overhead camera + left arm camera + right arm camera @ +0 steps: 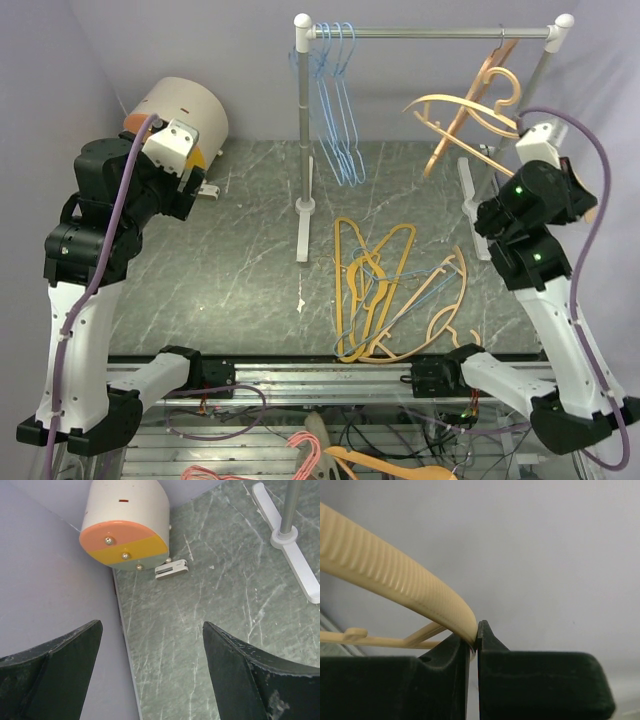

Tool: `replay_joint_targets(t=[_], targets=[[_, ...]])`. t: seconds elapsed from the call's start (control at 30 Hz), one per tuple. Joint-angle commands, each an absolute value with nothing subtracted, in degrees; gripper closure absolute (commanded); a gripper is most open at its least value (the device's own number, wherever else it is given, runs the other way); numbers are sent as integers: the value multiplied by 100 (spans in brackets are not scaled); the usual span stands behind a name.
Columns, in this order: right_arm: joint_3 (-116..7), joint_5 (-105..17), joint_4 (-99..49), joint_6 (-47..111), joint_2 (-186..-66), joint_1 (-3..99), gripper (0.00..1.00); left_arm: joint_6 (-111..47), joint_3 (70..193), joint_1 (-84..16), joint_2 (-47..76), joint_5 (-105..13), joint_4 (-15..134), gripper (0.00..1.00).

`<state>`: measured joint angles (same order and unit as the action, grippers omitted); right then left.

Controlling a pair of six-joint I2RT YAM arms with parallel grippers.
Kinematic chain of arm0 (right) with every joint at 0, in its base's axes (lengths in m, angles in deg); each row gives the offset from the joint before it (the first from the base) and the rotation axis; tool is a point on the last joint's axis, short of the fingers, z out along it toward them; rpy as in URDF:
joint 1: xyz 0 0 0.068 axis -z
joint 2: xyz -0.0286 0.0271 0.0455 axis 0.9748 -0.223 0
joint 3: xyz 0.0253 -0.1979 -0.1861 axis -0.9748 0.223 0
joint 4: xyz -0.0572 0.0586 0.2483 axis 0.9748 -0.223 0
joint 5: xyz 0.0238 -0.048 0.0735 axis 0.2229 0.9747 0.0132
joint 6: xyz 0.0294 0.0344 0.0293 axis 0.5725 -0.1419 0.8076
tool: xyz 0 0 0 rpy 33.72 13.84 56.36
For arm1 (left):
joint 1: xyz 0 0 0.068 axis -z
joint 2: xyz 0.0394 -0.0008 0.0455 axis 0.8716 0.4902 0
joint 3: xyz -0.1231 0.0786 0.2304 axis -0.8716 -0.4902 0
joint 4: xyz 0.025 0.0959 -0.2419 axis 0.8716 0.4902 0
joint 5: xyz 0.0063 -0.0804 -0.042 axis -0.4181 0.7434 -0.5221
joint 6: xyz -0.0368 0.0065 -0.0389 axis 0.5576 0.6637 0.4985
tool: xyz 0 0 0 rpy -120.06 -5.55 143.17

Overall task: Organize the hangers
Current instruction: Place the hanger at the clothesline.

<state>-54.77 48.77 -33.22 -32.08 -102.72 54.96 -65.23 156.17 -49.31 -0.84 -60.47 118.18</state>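
Note:
A tan hanger (452,106) is held up near the right end of the rack rail (430,32), and my right gripper (522,128) is shut on it. In the right wrist view the ribbed tan hanger (395,577) runs into my right gripper (474,636), pinched at the tips. An orange hanger (478,92) hangs from the rail beside it. Light-blue wire hangers (337,105) hang at the rail's left end. A tangled pile of orange, tan and blue hangers (395,290) lies on the table. My left gripper (152,625) is open over the table's far left, holding nothing.
A cream cylinder (125,525) with an orange and yellow face lies in the back left corner, with a small white clip (171,570) beside it. The rack's white foot (290,545) stands on the table (200,640). Pink hangers (300,455) lie below the front edge.

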Motion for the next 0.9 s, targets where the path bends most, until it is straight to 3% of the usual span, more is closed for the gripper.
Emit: replay_joint_targets(t=[0.0, 0.63, 0.7, 0.8, 0.87], targets=[[-5439, 4947, -4217, -2230, -9781, 5678, 100, -6507, 15488, -4993, -168, -5751, 11889, 8], [-5475, 5172, -5693, -827, -9079, 5971, 100, -6430, 15417, -4948, -147, -5447, 11863, 8], [-5274, 5324, -5081, -1195, -9038, 5968, 100, -6412, 15429, -4948, -142, -5424, 11849, 8], [-4989, 5652, -2938, -2540, -9111, 5957, 100, -6400, 15450, -4957, -99, -5423, 11849, 8], [-5066, 5723, -2721, -2901, -9324, 5878, 100, -6393, 15452, -4957, -75, -5422, 11845, 8]])
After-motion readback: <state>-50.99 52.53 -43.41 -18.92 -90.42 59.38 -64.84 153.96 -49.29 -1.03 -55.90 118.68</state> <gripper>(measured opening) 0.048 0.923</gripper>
